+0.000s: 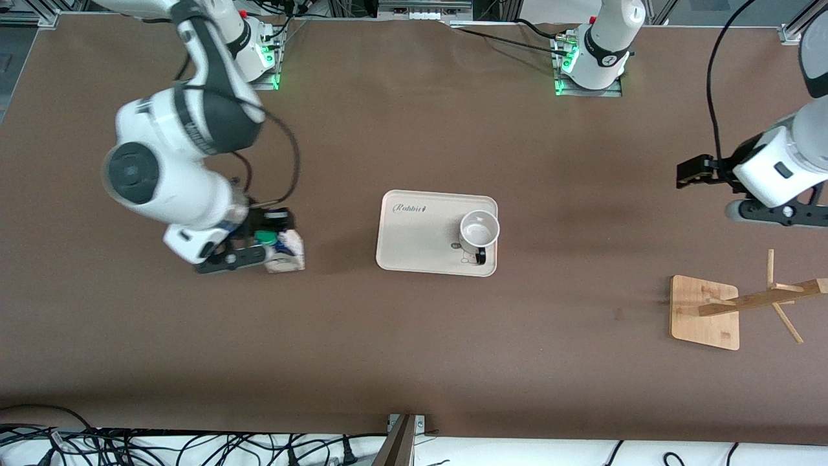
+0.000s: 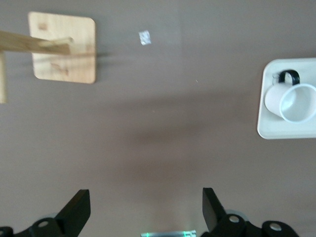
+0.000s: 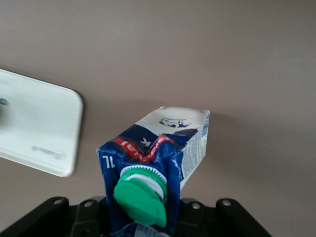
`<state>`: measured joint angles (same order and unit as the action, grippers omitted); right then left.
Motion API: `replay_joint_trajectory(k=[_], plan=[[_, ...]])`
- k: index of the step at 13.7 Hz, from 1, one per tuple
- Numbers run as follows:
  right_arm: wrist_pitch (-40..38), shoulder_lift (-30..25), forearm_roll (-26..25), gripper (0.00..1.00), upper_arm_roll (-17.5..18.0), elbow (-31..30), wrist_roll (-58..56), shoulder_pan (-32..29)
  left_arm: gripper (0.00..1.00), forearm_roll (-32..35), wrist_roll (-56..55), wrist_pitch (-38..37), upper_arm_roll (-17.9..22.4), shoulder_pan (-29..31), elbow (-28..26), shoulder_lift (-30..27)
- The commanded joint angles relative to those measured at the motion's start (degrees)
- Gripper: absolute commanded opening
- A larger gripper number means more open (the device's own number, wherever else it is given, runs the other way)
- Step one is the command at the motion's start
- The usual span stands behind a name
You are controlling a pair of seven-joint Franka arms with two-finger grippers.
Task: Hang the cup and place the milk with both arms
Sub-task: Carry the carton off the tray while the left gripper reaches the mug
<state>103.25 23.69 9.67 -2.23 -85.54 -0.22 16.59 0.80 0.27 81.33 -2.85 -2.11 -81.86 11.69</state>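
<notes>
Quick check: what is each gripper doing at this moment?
Left gripper: open, holding nothing, over bare table.
Right gripper: shut on the small blue-and-white gable-top milk carton with a green cap.

Brown table (image 1: 414, 362); black cables (image 1: 194, 450) along white front edge.

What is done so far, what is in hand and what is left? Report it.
Done: nothing looks finished. The cup sits upright on the tray, not on the wooden rack. In hand: the right gripper is at the milk, fingers on either side of its top, toward the right arm's end of the table. Left: placing the milk and hanging the cup; the left gripper waits open above the table near the rack.
</notes>
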Motion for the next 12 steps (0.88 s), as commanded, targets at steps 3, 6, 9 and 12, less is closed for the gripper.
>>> replay_joint_trajectory(k=[3, 6, 9, 12], plan=[[0.5, -5.0, 2.7, 0.21, 1.1, -10.2, -12.4, -8.6, 1.00, -4.2, -10.1, 0.9, -4.0, -1.2, 0.2, 4.5], [3.0, -5.9, 5.0, 0.21, -1.6, -16.4, -20.1, -10.4, 1.00, -4.2, -23.3, 10.5, -5.1, -7.6, 0.2, 8.2], [11.4, -6.7, 7.1, 0.21, -2.9, -22.3, -21.0, -10.4, 1.00, -3.6, -32.8, 20.7, -5.1, -14.1, -0.2, 12.4], [13.4, -6.4, 7.7, 0.21, -2.8, -22.9, -16.5, -10.3, 1.00, 6.0, -49.1, 26.1, -5.1, -22.6, -0.6, 16.2]])
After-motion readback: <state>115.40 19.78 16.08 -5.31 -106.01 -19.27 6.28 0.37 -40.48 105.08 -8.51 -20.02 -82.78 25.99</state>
